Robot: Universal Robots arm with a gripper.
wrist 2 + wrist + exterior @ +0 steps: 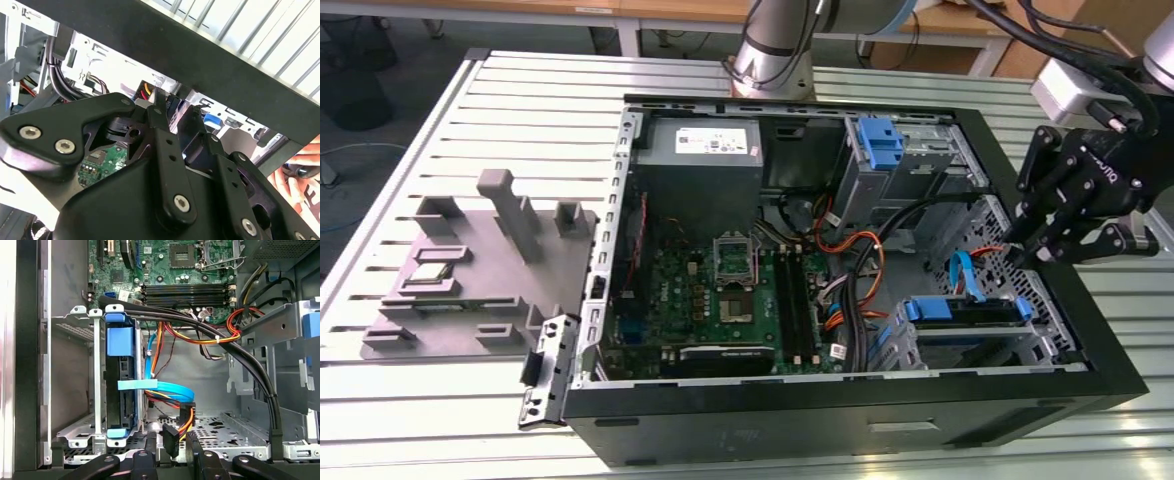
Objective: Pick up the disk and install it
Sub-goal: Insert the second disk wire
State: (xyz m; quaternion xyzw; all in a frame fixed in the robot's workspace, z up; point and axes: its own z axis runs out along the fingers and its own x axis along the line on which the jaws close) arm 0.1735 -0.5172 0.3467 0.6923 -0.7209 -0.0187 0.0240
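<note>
Gripper (1067,235): black multi-link claw, hanging over the case's side wall on the exterior view's right, right above the drive cage area. Fingers (1047,240) look part open with the loose black plug between their tips, as far as I can see.

Disk (120,385): already sitting in its metal cage (75,390), standing on edge, blue frame showing at both ends. In the exterior view it's the blue-edged block (965,312) low in the case near the front corner, just below the gripper.

Cables: a flat light-blue data cable (160,386) runs out from beside the disk, and a black plug with orange/yellow/red wires (171,437) hangs loose just beside the cage. The black plug isn't plugged into the disk; can't really tell if the data cable is, the angle hides its connector.

PC case (854,425): black tower lying on its side, open, on a slatted metal table (534,80).

Inside: green motherboard (720,290), grey power supply (700,150) at the far end, blue latch piece (881,145) on the upper bay.

Outside: grey fixture tray (467,270) on the exterior view's left, well apart from the case.
</note>
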